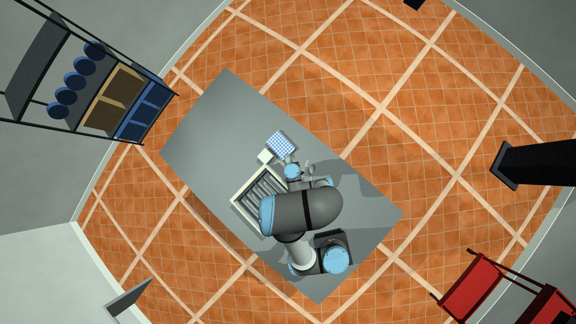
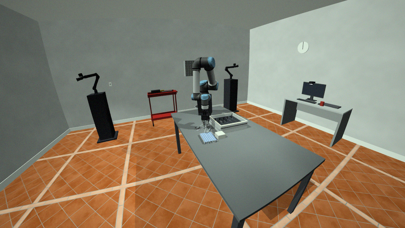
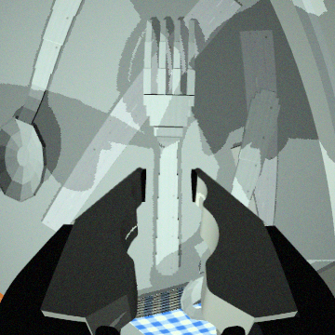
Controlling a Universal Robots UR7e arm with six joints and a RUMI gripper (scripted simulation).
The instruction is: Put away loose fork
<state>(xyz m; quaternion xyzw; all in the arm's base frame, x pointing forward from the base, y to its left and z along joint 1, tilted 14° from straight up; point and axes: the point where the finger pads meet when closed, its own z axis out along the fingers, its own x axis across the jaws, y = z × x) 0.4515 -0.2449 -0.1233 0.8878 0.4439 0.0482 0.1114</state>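
The gripper [image 3: 167, 186] stands partly open, holding nothing, its jaws straddling the fork [image 3: 168, 135] handle below; a spoon [image 3: 22, 158] lies to its left.

Fork between the jaws, seen from the wrist

The fork [image 3: 168, 140] runs up the middle of the frame, tines at top, its handle between the dark, slightly parted gripper [image 3: 168, 185]. A spoon [image 3: 22, 158] lies at left; checked cloth [image 3: 172, 322] shows at bottom.

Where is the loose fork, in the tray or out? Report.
Out: the fork lies on the table beside the tray, straddled by the open gripper.
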